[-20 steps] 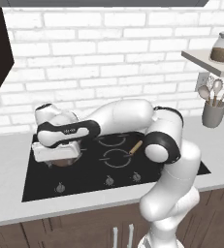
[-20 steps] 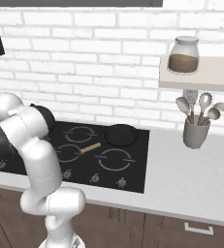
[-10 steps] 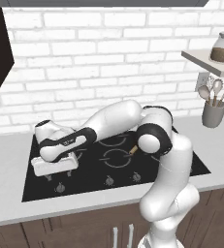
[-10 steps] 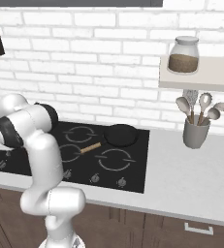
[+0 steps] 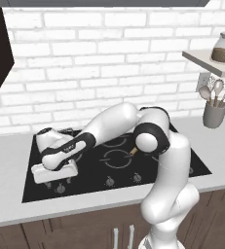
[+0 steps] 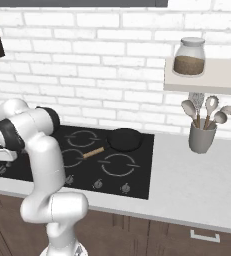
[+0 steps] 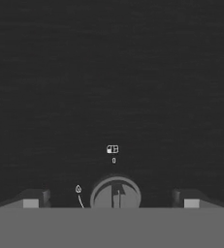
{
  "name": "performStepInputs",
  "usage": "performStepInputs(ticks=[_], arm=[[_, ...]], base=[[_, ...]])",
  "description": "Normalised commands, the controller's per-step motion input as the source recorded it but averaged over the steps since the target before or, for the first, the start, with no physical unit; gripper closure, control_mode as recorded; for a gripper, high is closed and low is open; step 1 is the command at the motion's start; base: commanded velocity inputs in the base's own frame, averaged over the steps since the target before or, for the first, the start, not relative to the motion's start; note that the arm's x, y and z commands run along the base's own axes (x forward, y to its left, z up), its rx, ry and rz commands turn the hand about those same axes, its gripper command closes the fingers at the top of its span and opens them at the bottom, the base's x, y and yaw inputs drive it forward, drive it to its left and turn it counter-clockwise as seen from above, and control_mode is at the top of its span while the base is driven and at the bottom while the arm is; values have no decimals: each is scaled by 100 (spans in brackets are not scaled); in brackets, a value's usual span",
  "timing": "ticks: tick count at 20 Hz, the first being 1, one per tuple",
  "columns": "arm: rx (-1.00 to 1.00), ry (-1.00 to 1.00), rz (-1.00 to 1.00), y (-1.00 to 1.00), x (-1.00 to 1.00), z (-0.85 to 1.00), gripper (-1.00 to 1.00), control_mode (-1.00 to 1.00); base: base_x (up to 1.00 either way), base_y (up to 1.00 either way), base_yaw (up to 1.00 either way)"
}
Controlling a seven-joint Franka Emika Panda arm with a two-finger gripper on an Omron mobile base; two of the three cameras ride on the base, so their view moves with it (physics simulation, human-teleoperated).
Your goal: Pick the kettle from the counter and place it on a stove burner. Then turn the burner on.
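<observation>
At the near left edge of the stove point(image 5: 148, 165), the claw point(image 7: 112, 202) hangs low over a knob point(image 7: 116, 193), its two fingertips point(image 7: 36, 199) spread wide on either side and not touching it, so it is released. The bench point(image 5: 9, 158) lies around the stove. Farther right, a black pan point(image 6: 125, 139) sits on a far ring. I cannot find the kettle.

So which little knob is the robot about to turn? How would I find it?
Look at the black stove set in the pale counter, then along its front edge where small round knobs sit in a row. The knob is at the far left end, between the robot's open fingers; it has a tiny flame sign beside it.
</observation>
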Motion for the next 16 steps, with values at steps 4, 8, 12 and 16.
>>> performStepInputs(ticks=[4, 8, 12, 16], arm=[[-1, 0, 0, -3, -31, -19, -100, -100], [0, 0, 0, -1, -9, -6, -100, -100], [0, -2, 0, -1, 3, -3, -100, -100], [0, -1, 0, -1, 4, -5, -100, -100]], base=[[0, 0, 0], [0, 0, 0], [0, 0, 0], [0, 0, 0]])
